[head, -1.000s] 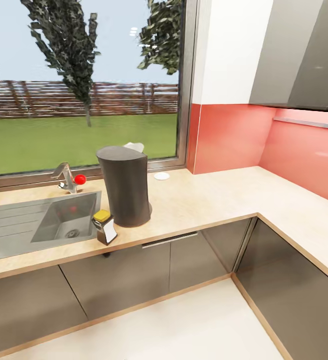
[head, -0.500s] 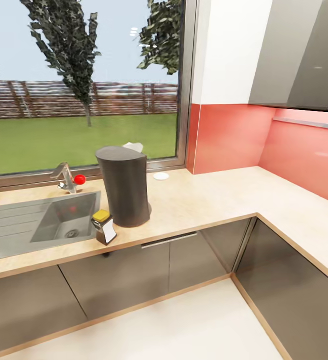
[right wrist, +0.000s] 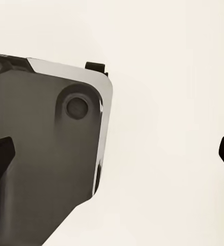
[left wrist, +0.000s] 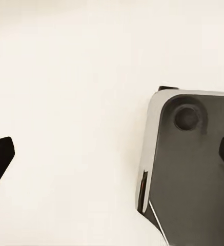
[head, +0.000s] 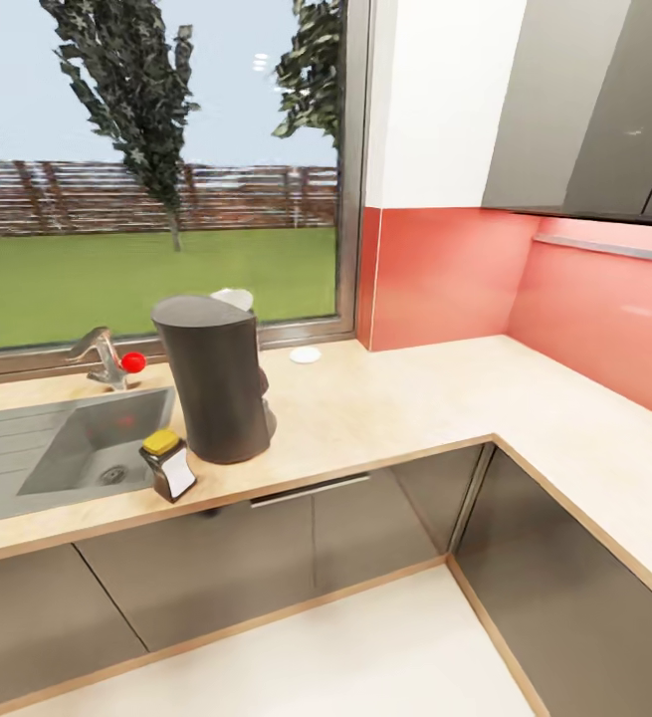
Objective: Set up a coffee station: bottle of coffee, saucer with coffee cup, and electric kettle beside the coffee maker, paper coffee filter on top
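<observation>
- The coffee maker (head: 218,378), a tall dark grey body, stands upright on the tabletop (head: 395,408) near its front edge, just right of the sink (head: 87,448). It is where the task wants it, so you should leave it.
- A white paper shape, probably the filter (head: 234,298), shows just above the maker's top rim. Whether it sits on top or behind it cannot be told from this angle.
- The coffee jar (head: 168,464), dark with a yellow lid and white label, stands tilted at the tabletop's front edge, just beside the maker's base on the sink side. By this look that step seems done, though the tilt and the nearness to the edge make it a likely thing to knock off.
- The saucer (head: 306,355) lies flat near the window sill, behind and right of the maker, a little apart from it. No cup sits on it.
- A tap (head: 95,351) with a red knob stands behind the sink.
- The bare tabletop running right to the corner leaves room for the kettle and cup.
- Your left tool (left wrist: 112,154) hangs over the pale floor (left wrist: 65,77) beside the robot's dark base; its fingertips stand wide apart and hold nothing.
- Your right tool (right wrist: 112,154) is posed the same way, wide and empty.
</observation>
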`<state>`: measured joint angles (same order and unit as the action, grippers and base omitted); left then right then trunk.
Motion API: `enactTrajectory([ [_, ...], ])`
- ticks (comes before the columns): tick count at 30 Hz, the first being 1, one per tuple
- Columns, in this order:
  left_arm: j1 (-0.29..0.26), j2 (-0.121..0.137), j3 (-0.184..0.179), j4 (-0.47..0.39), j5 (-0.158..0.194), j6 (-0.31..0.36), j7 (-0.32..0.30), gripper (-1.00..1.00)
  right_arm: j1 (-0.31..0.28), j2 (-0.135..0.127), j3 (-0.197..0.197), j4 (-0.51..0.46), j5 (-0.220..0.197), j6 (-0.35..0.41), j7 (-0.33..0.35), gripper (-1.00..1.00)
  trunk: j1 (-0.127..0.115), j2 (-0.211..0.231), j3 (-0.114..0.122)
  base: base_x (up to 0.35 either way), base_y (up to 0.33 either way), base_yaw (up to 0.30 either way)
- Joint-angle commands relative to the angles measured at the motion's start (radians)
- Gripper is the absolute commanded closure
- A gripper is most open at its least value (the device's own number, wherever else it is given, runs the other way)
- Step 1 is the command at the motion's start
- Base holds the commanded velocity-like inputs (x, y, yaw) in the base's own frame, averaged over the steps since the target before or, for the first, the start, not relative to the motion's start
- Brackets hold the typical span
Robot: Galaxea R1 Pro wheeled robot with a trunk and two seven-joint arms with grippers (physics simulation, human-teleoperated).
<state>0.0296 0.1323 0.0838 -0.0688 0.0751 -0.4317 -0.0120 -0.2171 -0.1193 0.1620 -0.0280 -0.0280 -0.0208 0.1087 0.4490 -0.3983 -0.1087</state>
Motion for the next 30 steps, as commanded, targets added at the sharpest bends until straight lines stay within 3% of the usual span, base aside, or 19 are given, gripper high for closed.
enactTrajectory([
  [1, 0.002, 0.000, 0.008, -0.020, 0.004, -0.003, -0.002, -1.00, -0.001, 0.000, 0.006, 0.000, -0.003, -0.002, 0.003, -1.00, 0.001, -0.002, -0.002, 0.239, -0.158, 0.190],
  [6, 0.007, 0.000, 0.009, -0.067, 0.006, -0.005, -0.002, -1.00, -0.001, 0.000, 0.007, 0.000, -0.003, -0.002, 0.005, -1.00, 0.001, -0.002, -0.002, 0.146, -0.053, 0.244],
  [17, 0.009, -0.008, -0.002, -0.073, -0.001, -0.027, -0.003, -1.00, -0.001, 0.000, 0.007, 0.000, -0.003, -0.002, 0.006, -1.00, 0.001, -0.002, -0.002, 0.009, -0.012, 0.270],
  [26, 0.007, -0.010, 0.000, -0.074, -0.002, -0.028, -0.003, -1.00, -0.001, 0.000, 0.007, 0.000, -0.003, -0.002, 0.006, -1.00, 0.001, -0.002, -0.002, 0.000, -0.244, 0.263],
  [30, 0.007, -0.008, 0.001, -0.074, -0.001, -0.028, -0.002, -1.00, -0.001, 0.000, 0.007, 0.000, -0.003, -0.003, 0.005, -1.00, 0.001, -0.002, -0.002, -0.081, -0.251, 0.052],
])
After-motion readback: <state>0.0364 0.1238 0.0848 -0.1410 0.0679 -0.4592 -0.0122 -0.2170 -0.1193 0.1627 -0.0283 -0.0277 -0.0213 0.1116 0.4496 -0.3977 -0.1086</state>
